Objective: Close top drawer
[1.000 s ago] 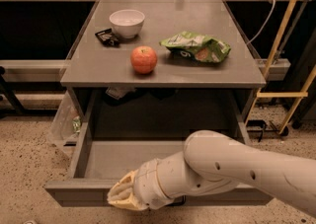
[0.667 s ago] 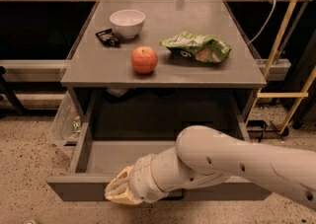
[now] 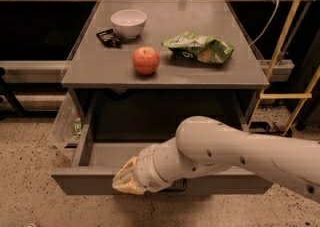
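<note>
The arm had pressed further in and the top drawer (image 3: pixel 75 181) had edged back under the table (image 3: pixel 200 75), though it stood well open. The grey top carried a white bowl (image 3: pixel 128 22), a red apple (image 3: pixel 145 60) and a green snack bag (image 3: pixel 198 48). Speckled floor (image 3: pixel 30 171) lay open left of the drawer. The gripper (image 3: pixel 126 182) sat against the drawer's front lip, left of its black handle (image 3: pixel 178 189); whether it was open or closed could not be told.

The gripper (image 3: pixel 127 180) is hanging at the front panel of the top drawer (image 3: pixel 80 183), which is standing pulled out beneath the table (image 3: pixel 240 71), where a white bowl (image 3: pixel 128 23), a red apple (image 3: pixel 146 60) and a green snack bag (image 3: pixel 198 48) are lying.
</note>
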`<action>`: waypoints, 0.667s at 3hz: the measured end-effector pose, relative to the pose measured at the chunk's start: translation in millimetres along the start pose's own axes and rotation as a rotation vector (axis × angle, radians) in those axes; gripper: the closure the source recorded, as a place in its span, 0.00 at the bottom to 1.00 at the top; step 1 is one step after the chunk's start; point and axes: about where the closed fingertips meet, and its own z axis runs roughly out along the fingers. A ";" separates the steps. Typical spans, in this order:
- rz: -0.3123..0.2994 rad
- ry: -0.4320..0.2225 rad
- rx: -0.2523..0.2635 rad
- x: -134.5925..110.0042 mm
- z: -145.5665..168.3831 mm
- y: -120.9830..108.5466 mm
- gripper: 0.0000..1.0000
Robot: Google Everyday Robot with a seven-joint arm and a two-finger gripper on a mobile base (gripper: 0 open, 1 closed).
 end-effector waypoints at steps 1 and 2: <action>0.036 0.025 0.024 17.4 -7.3 -25.0 0.11; 0.036 0.025 0.024 17.4 -7.3 -24.5 0.00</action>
